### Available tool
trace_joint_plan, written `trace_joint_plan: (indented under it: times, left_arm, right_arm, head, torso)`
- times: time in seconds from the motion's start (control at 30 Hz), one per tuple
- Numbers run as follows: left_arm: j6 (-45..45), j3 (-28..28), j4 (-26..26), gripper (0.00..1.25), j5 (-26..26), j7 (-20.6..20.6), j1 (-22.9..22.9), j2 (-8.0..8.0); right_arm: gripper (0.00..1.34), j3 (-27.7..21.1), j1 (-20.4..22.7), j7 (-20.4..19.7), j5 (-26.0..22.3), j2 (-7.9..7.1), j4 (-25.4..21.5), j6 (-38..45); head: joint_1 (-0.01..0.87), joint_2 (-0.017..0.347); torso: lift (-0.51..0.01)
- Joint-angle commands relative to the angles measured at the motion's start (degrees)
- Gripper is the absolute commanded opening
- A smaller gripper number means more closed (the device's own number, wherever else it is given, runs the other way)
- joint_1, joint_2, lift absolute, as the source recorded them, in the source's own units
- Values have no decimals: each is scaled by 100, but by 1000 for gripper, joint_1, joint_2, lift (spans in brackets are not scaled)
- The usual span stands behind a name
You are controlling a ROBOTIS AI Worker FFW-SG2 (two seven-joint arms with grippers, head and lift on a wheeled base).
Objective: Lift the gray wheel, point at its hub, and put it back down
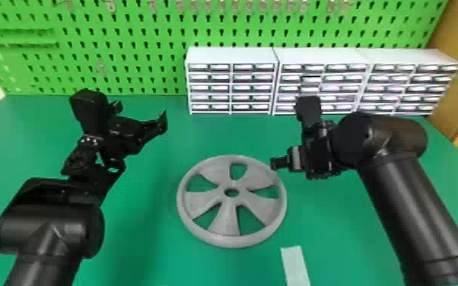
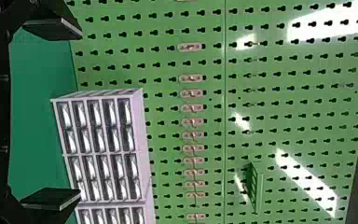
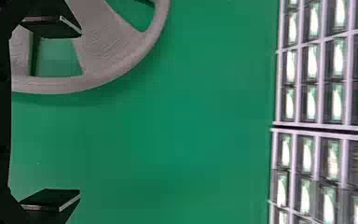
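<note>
Head view has the wheel (image 1: 226,216) flat on the table (image 1: 144,247), well short of the far edge, between left hand (image 1: 139,112) and right hand (image 1: 308,163), both with fingers apart.

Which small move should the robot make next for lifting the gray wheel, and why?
Probably ease the right gripper toward the near part of the gray wheel's rim: the gripper is open, empty and close beside it, and the wheel lies flat on the table.
</note>
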Motion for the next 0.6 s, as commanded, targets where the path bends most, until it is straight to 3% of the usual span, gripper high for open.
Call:
trace_joint_plan:
  times: [0.0,0.57]
  left_arm:
    - [38,8,0,1152,-6,0,0,8]
    - [47,-45,0,1151,-41,0,-26,8]
  right_arm:
    - [1244,131,-69,0,1,37,350,-34]
    - [1244,298,-131,0,19,72,1141,-263]
  head:
    - [692,48]
    - [692,48]
  torso:
    - [-88]
    - [-88]
